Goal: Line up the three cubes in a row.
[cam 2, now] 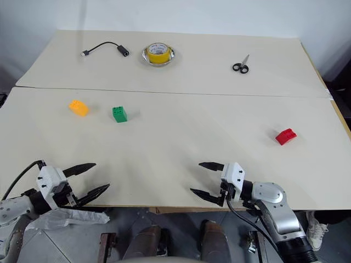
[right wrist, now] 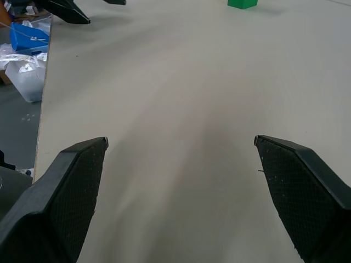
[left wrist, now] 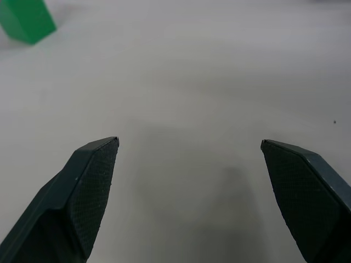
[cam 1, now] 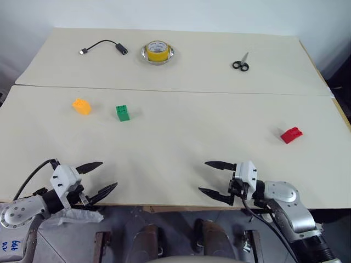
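Left eye view: the orange-yellow cube (cam 1: 81,106) and green cube (cam 1: 123,113) are seen side by side at far left, the red cube (cam 1: 291,135) well apart at right. Nothing is lined up yet. Left gripper (cam 1: 97,178) and right gripper (cam 1: 214,179) are held released and empty at the table's (cam 1: 181,142) near edge

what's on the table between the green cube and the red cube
Nothing: in the left eye view, bare tabletop runs from the green cube to the red cube.
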